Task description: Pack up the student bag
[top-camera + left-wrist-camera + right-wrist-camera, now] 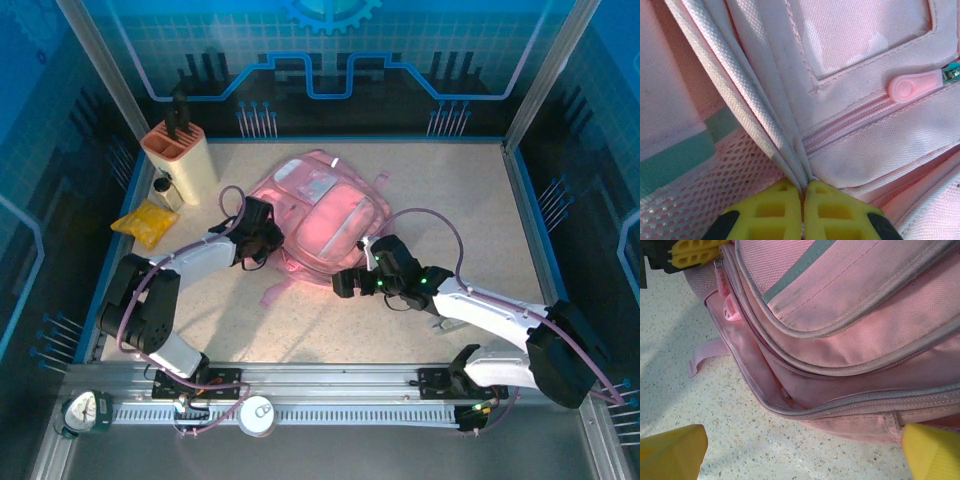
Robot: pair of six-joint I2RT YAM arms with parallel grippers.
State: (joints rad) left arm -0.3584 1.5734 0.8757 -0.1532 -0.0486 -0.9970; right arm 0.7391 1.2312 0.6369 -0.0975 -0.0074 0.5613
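**Left gripper pinched a bag seam; right stood wide**

The left gripper (803, 210) had its yellow fingertips pressed together on a piped seam of the bag (865, 40). Mesh lay left of the tips, and a zip with a round pink pull (910, 87) lay ahead to the right. The right gripper (800, 460) was spread wide and held nothing (one fingertip at each lower corner of its view). It sat low over the table (690, 405), with the bag's side just ahead and a loose strap (705, 355) ahead to its left. From above, the bag lay between both grippers.
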